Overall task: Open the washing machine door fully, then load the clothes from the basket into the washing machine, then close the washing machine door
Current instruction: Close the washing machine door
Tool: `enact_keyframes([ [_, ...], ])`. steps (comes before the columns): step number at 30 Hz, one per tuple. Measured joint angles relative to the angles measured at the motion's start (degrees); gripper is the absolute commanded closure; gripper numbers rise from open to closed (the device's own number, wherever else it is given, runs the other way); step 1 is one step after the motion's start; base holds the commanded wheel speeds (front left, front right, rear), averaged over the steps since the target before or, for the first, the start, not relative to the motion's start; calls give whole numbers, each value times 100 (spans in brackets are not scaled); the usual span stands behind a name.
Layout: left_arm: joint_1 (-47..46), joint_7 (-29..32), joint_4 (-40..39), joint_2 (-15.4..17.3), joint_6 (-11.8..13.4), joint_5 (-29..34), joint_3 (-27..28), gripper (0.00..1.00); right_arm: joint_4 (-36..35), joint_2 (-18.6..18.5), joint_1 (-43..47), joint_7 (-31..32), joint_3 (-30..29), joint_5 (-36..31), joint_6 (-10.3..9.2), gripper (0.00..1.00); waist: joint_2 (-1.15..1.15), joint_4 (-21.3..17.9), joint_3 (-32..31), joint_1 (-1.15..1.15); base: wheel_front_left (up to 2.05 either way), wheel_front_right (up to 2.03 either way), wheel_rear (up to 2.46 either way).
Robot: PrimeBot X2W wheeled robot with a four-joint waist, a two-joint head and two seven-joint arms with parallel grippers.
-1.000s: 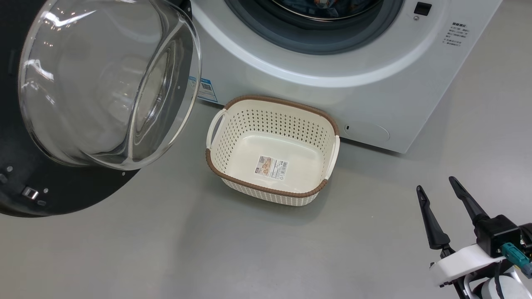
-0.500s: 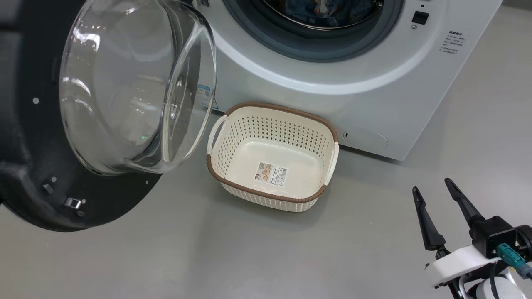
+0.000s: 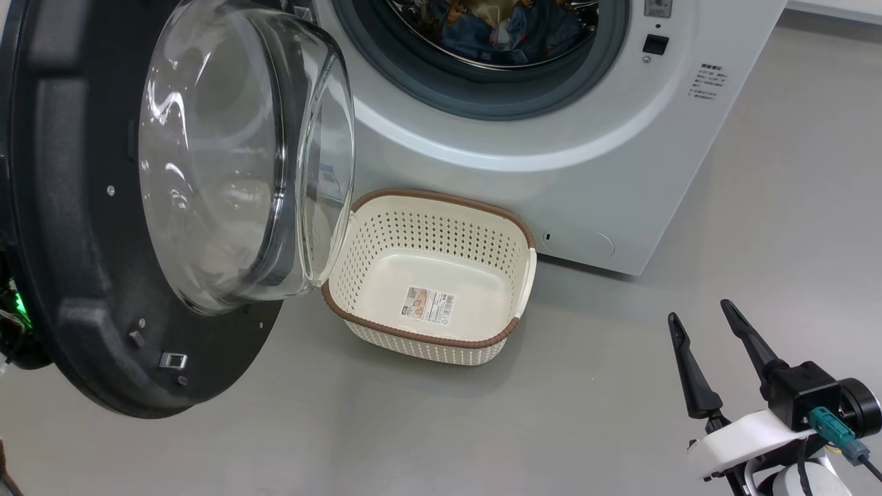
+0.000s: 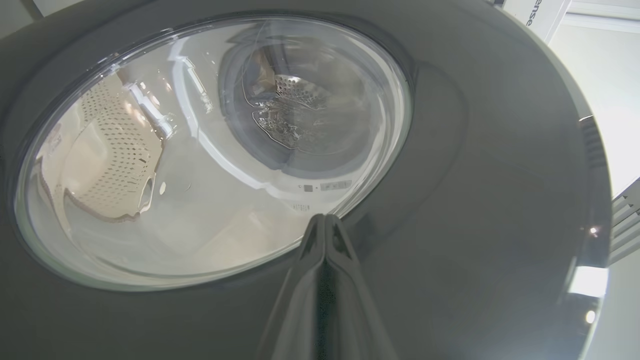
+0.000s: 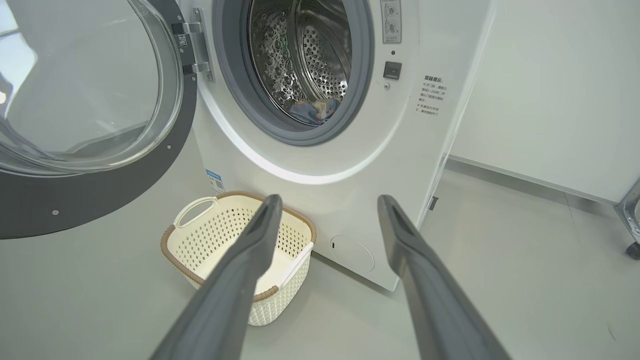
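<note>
The right gripper (image 3: 698, 311), fingers spread apart, hangs before the washing machine (image 3: 620, 138). The left gripper (image 4: 325, 220), fingers pressed together, meets the swung-out washing machine door (image 3: 69, 275). The basket (image 3: 413, 351) stands just before the machine; the clothes (image 3: 496, 31) lie inside the drum.

A smooth grey floor (image 3: 606, 427) spreads from six to three o'clock in the head view, evenly lit. In the right wrist view a plain white wall (image 5: 560, 90) rises at two o'clock above a pale skirting (image 5: 525, 179). A metal castor leg (image 5: 630, 215) stands at three o'clock.
</note>
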Motion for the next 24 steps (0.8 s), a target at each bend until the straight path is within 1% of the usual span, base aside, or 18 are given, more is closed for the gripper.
enact_keyframes([
  [6, 210, 60, -324, -222, -24, -93, -78, 100, 1, 73, 3, 0, 21, 2, 0, 0, 0, -182, -67, 0, 0, 0, 0],
  [11, 302, -18, -597, -389, -25, -92, -83, 100, 1, 182, 6, 0, 22, 2, 0, 0, 0, -366, -100, 0, 0, 0, 0],
  [20, 417, -247, -1100, -944, -25, -68, -266, 100, 1, 296, 7, 0, 63, 10, 0, 0, 0, -723, -143, 0, 0, 0, 0],
  [24, 398, -353, -1408, -1078, -25, -66, -304, 100, -1, 336, 5, 0, 99, 10, 0, 0, 0, -896, -161, 0, 0, 0, 0],
])
